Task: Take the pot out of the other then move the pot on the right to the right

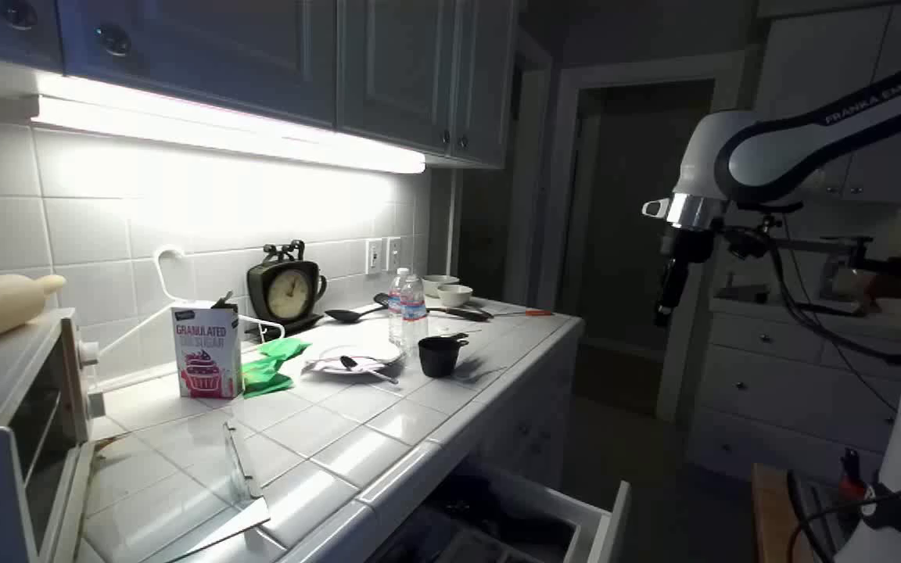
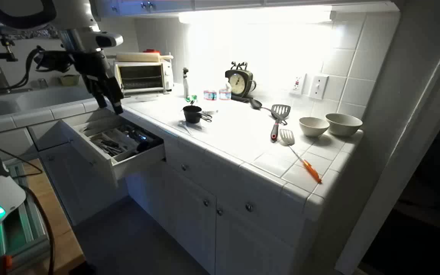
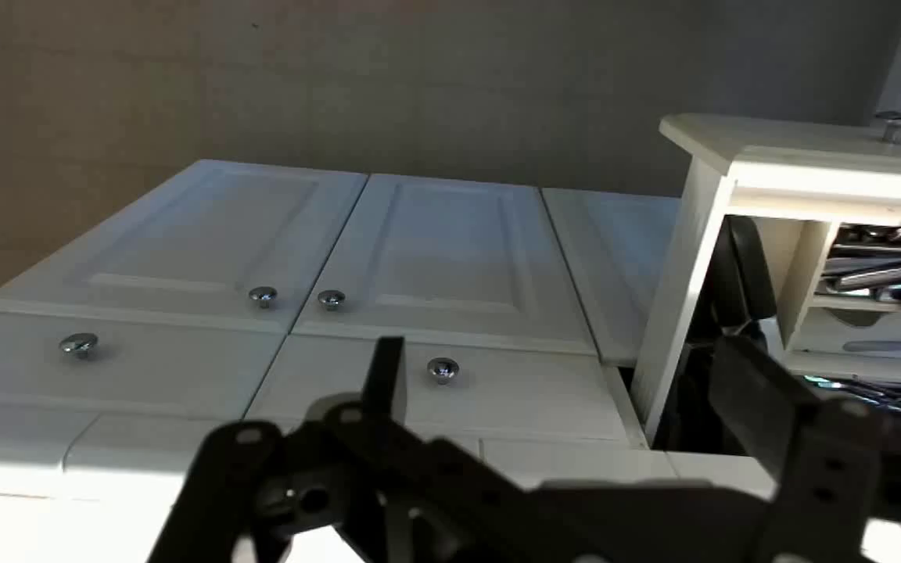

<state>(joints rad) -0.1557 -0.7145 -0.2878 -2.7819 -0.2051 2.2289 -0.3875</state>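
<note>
Nearest, at the end of the arm, we are holding the black two-fingered gripper (image 2: 110, 108) in the air on the near side, by the pulled-out white drawer (image 2: 139, 163) with its cutlery; its fingers are standing wide apart, with nothing between them. By our judgement we are only approaching, and neither half of the task is done.

Farther on, near the front edge of the white tiled counter (image 2: 239, 141), the small black round pot (image 1: 439, 358) is standing upright, its handle side reaching out to the right in both exterior views. We are seeing what looks like two handles, so we are guessing that one pot is sitting inside the other; the inside is not showing clearly.

For a clean lift, we are aiming for the inner pot's own handle or rim alone, since pinching both walls would probably bring the pair up together. We are planning to rise straight and slowly, watching for the outer pot clinging.

Just beyond, two clear plastic water bottles (image 1: 414, 317) are standing upright, so we are favouring a descent from the near side. Afterwards, we are intending a short slide right, stopping before the black slotted spatula (image 2: 281, 110).
</note>
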